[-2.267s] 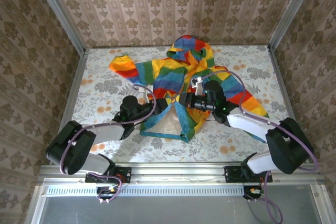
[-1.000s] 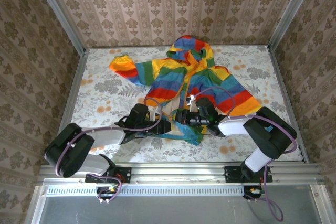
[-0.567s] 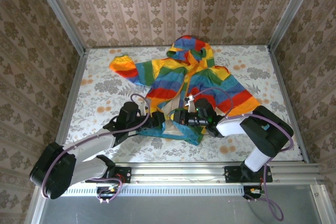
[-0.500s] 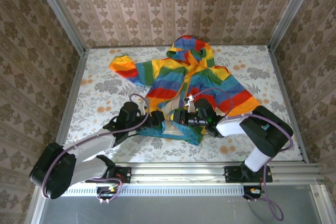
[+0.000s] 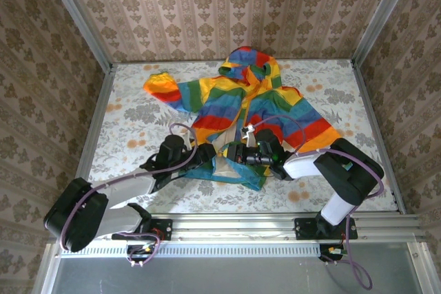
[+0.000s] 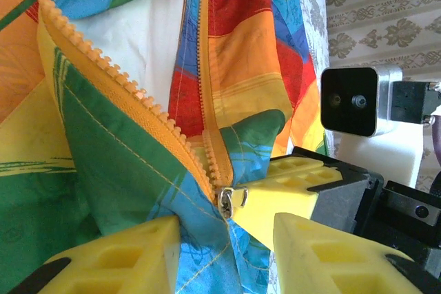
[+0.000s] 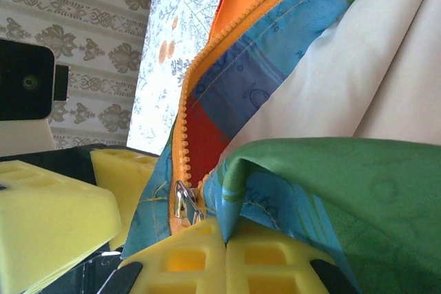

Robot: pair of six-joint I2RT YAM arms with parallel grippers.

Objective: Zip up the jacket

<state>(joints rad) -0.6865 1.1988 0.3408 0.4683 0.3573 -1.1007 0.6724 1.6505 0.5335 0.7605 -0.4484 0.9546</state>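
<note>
The table [image 5: 131,122] is carrying the jacket [image 5: 255,94], which is lying spread across the middle of the frame, hood toward the top. At its hem, lower centre, the right gripper [image 7: 224,242] is pinching blue-green fabric beside the orange zipper [image 6: 124,96]. The left gripper [image 6: 227,242] is standing apart, straddling the hem. It should be closing squarely on the slider pull [image 6: 231,201] while the right is holding the hem taut. Two seconds earlier both grippers were working higher up the front.
</note>
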